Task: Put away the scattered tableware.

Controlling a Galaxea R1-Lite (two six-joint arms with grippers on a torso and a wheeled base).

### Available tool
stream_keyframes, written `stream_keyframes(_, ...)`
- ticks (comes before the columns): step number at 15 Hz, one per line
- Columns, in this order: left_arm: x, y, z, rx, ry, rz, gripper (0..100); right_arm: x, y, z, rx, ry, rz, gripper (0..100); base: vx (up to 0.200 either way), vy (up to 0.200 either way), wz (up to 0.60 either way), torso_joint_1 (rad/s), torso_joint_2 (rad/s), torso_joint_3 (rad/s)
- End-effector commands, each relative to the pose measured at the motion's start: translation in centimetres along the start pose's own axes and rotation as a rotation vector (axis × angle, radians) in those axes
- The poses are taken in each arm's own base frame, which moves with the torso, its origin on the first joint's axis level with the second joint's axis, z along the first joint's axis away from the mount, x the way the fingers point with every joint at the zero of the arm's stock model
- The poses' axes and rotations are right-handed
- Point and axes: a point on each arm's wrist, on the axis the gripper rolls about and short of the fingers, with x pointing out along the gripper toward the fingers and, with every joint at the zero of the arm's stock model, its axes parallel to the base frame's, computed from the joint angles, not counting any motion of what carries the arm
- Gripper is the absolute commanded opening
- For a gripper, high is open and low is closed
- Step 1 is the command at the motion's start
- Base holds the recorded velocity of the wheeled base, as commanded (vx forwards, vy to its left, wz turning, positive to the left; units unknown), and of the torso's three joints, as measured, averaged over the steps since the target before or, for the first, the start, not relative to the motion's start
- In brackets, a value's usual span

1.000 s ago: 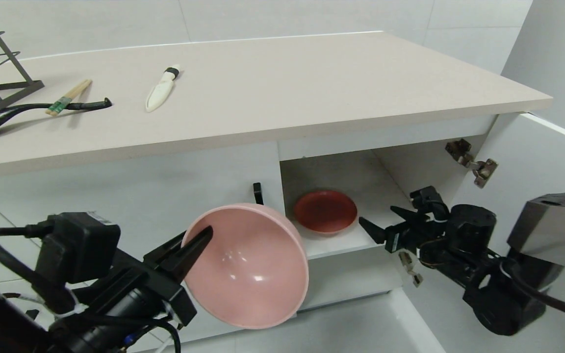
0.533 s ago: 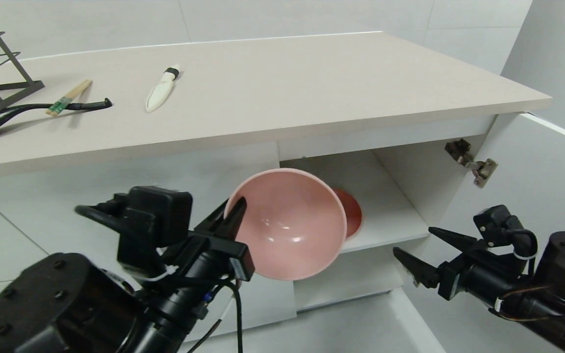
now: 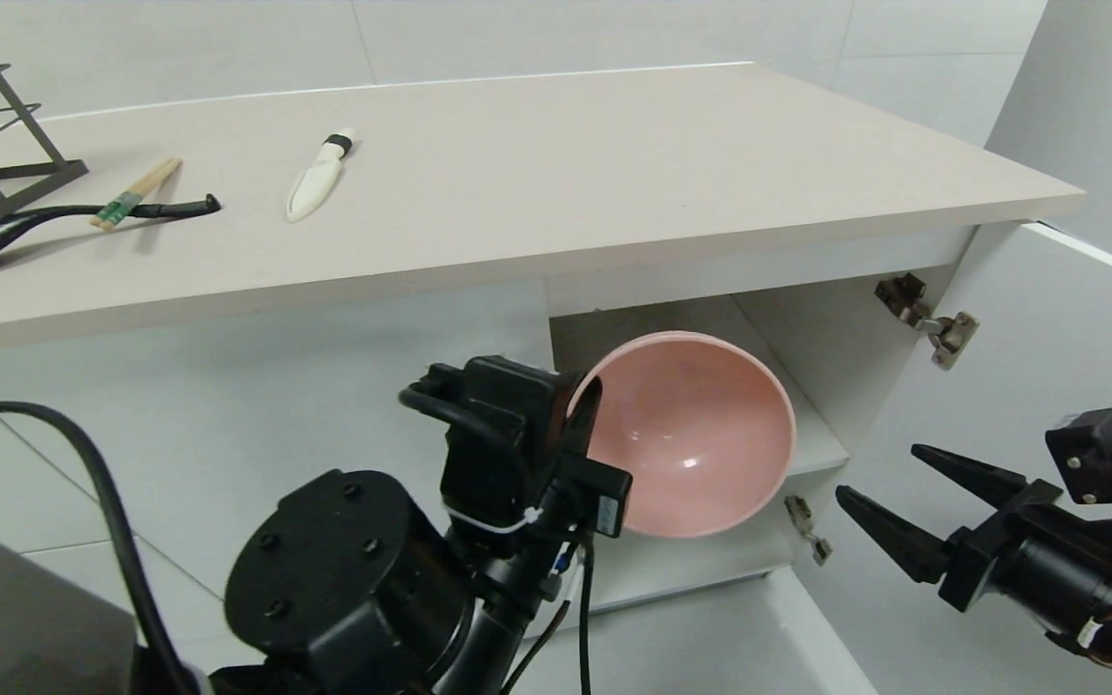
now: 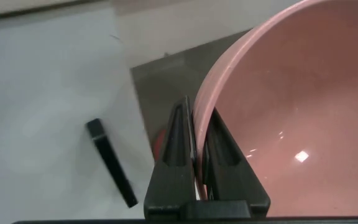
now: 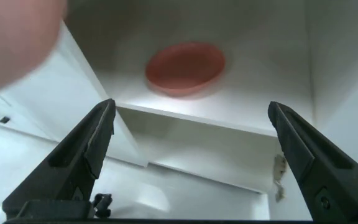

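A: From the head camera, where is the bowl?
B: The pink bowl [image 3: 686,434] hangs tilted at the mouth of the open cupboard [image 3: 826,328], just above its shelf [image 3: 815,447]. The left gripper [image 3: 587,410] pinches it by the rim. The right gripper [image 3: 876,471] is off to the side near the door [image 3: 1048,319], spread wide and holding nothing. A ladle [image 3: 54,217], chopsticks [image 3: 136,191] and a white knife [image 3: 319,174] lie on the counter [image 3: 614,164].
A: And the left wrist?
B: The fingers [image 4: 178,134] clamp a thin bit of rim, one inside and one outside. That is a small hold on a smooth bowl, so I'd judge it could swivel or slip if the bowl clips the cupboard's edge.
A: Right wrist?
B: A red plate [image 5: 185,67] sits on the shelf, toward the front. Set down carelessly, the bowl could land on it and rock — or knock it.
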Motion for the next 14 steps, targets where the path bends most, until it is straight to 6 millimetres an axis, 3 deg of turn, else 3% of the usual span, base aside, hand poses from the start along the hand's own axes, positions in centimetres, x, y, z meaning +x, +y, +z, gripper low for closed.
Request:
stream_keyframes(1,0.6,-1.4,-1.7,0.033,0.033,-0.022,0,-1.6,-0.3,0.5,-0.004,-0.026,-0.028,100,0.000,0.000,0.00,0.000,0.00,0.000)
stream_keyframes(4,2.1,-3.6,-4.0,0.078,0.055,-0.043,0,-2.6,-0.5,1.6,-0.056,-0.089,-0.108,100,0.000,0.000,0.00,0.000,0.00,0.000)
stream_keyframes(10,5.0,-5.9,-5.1,0.087,0.008,-0.031,0,-2.7,-0.2,1.8,-0.075,-0.101,-0.094,100,0.000,0.000,0.00,0.000,0.00,0.000)
stream_keyframes(14,5.5,-6.4,-5.3,0.083,-0.001,-0.031,0,-0.7,-0.5,1.5,-0.076,-0.076,-0.094,100,0.000,0.000,0.00,0.000,0.00,0.000)
